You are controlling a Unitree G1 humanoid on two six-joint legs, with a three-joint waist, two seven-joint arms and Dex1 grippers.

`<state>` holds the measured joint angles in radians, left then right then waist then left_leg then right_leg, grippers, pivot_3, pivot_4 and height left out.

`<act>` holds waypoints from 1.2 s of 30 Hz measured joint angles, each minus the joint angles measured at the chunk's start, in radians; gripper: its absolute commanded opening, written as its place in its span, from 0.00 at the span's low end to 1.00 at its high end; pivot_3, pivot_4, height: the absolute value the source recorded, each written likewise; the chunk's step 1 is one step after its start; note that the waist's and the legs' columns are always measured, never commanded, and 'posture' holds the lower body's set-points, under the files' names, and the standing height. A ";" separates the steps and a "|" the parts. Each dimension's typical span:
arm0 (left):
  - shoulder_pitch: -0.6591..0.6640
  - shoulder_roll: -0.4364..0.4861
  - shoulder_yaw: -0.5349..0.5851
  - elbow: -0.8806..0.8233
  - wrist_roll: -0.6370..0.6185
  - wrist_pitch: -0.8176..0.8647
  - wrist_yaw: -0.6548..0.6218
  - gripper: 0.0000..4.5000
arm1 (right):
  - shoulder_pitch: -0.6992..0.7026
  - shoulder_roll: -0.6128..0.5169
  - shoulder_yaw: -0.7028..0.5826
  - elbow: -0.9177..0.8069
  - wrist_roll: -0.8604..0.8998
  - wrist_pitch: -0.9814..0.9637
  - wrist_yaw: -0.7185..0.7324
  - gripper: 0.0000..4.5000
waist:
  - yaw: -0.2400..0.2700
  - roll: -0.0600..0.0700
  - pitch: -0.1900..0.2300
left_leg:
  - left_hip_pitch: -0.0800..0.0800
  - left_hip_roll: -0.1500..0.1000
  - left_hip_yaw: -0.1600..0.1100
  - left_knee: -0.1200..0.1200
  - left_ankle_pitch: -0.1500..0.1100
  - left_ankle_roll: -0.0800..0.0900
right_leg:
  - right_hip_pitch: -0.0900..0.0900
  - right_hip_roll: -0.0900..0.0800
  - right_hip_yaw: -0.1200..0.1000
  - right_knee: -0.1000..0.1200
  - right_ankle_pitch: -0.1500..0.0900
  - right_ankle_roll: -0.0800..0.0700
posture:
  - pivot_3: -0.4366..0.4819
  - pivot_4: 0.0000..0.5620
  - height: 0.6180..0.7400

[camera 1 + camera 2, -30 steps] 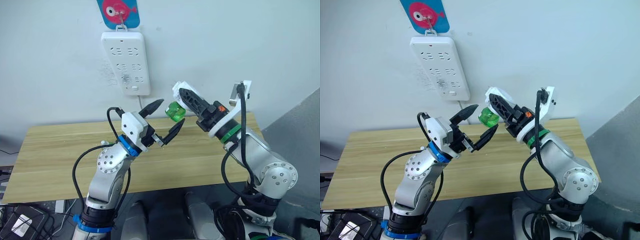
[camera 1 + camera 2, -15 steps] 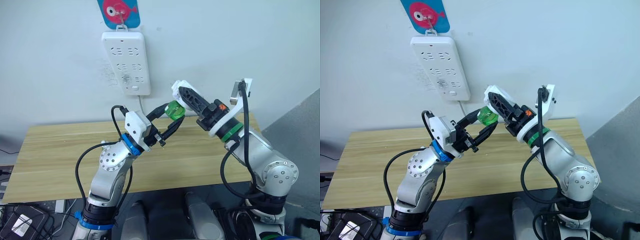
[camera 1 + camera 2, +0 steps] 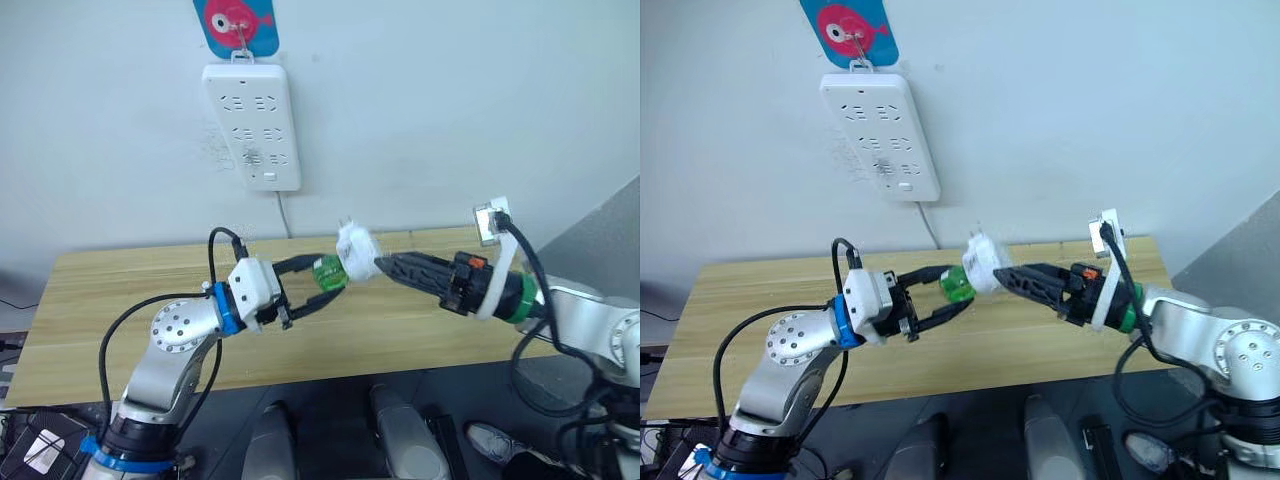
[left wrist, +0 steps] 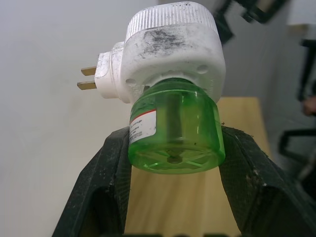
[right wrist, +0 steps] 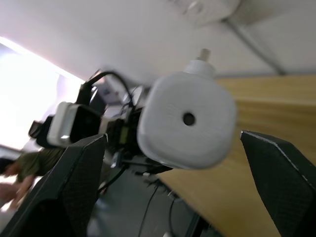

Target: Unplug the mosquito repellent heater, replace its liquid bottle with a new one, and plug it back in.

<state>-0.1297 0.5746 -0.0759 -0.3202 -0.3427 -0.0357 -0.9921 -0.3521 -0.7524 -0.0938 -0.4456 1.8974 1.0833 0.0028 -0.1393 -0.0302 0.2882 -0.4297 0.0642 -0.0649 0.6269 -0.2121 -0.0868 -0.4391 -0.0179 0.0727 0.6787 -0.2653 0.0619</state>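
- mosquito repellent heater (image 3: 356,244), a small white rounded plastic plug-in unit with scuffed grey marks, is held in the air above the far middle of the light wooden table (image 3: 120,300), between the two grippers.
- its two metal prongs (image 4: 87,78) stick out bare from its back, plugged into nothing.
- a translucent green plastic liquid bottle (image 4: 174,133) with a white-and-red label is seated in the heater's underside.
- the left gripper (image 3: 318,285) has its two black fingers (image 4: 104,182) set narrowly on either side of the green bottle, touching its sides.
- the right gripper (image 3: 385,266) reaches in from the right edge of the table; its black finger tips meet the white body of the heater in the head views, but it is open and not holding it.
- in the right wrist view the heater's rounded top with its small hole (image 5: 188,118) faces the camera, with that gripper's fingers (image 5: 79,173) wide apart in the foreground.
- a long white power strip (image 3: 252,125) hangs on the pale wall above the table's far edge, under a blue and pink fish-shaped hook (image 3: 236,24).
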 measured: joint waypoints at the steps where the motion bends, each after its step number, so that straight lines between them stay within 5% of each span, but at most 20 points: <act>1: 0.002 0.010 -0.002 0.001 -0.002 -0.014 -0.023 0.49 | -0.001 -0.013 0.014 0.005 0.009 0.012 0.027 1.00 | 0.001 0.000 0.000 | 0.000 0.000 0.000 0.000 0.000 0.000 | 0.000 0.000 0.000 0.000 0.000 0.000 | 0.29 0.50 1.00; 23: 0.006 0.038 -0.027 0.037 0.053 -0.171 -0.114 0.49 | 0.022 -0.165 0.118 0.075 -0.071 0.082 0.216 1.00 | 0.013 0.000 0.000 | -0.001 0.000 0.000 0.001 0.000 0.000 | 0.000 0.000 0.000 -0.001 0.000 0.001 | 0.29 0.50 1.00; 36: -0.002 0.031 -0.067 0.037 0.048 -0.195 -0.136 0.49 | 0.009 -0.078 0.176 0.080 -0.027 0.041 0.189 1.00 | 0.019 0.000 0.000 | -0.001 0.000 0.000 0.001 0.000 0.000 | 0.000 0.000 0.000 0.000 0.000 0.001 | 0.29 0.51 1.00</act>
<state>-0.1316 0.6053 -0.1429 -0.2836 -0.2948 -0.2306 -1.1281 -0.3435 -0.8301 0.0825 -0.3652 1.8707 1.1241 0.1921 -0.1200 -0.0304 0.2882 -0.4303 0.0641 -0.0650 0.6282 -0.2121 -0.0869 -0.4390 -0.0178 0.0729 0.6783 -0.2654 0.0627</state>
